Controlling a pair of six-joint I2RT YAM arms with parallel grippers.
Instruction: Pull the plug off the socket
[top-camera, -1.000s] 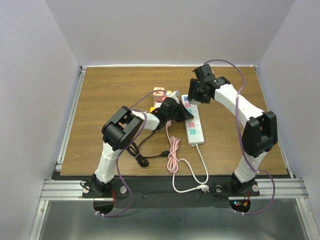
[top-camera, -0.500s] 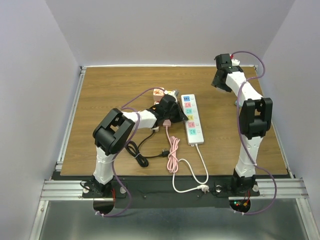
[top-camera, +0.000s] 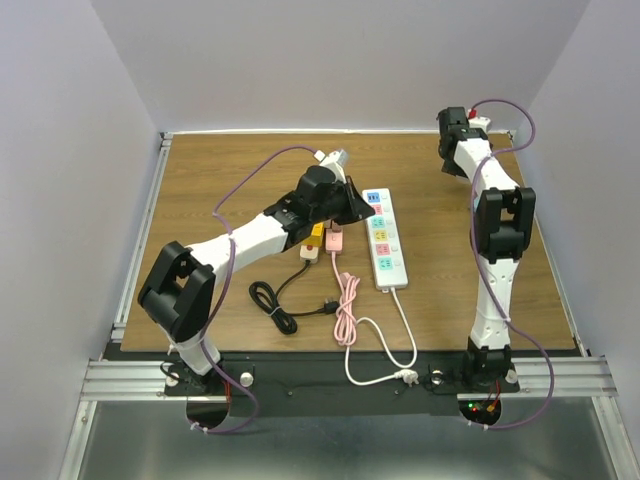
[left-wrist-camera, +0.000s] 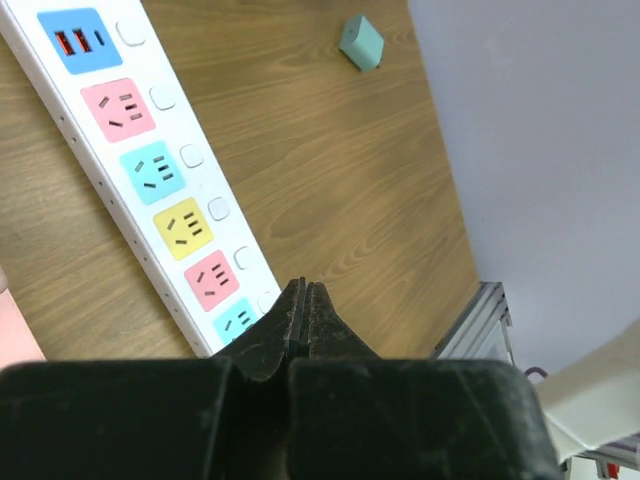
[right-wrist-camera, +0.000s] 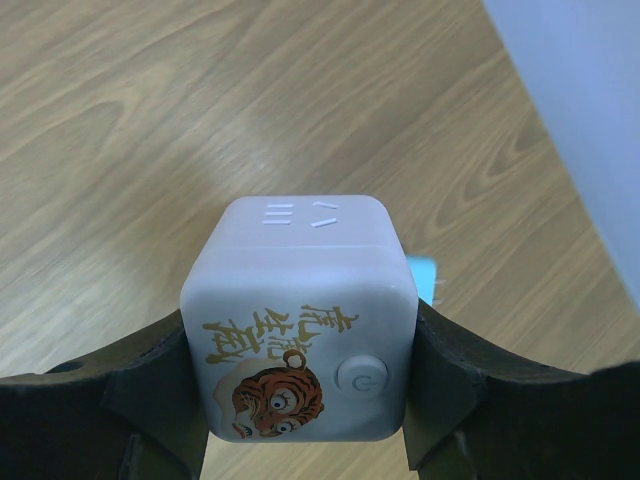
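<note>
Plug (right-wrist-camera: 300, 320) in right gripper (right-wrist-camera: 300, 372) hides most of teal block (right-wrist-camera: 426, 279).

White power strip (left-wrist-camera: 150, 170) — blue, pink, teal, yellow sockets (left-wrist-camera: 182, 228); pale cube (right-wrist-camera: 300, 310) (orange tiger, seemingly gold script).

One large power strip (top-camera: 385, 240), one pink cord (top-camera: 347, 300), one black cord (top-camera: 270, 300), one white cord (top-camera: 404, 320), one teal block (left-wrist-camera: 361, 42), one tiger-printed cube (right-wrist-camera: 300, 320).
</note>
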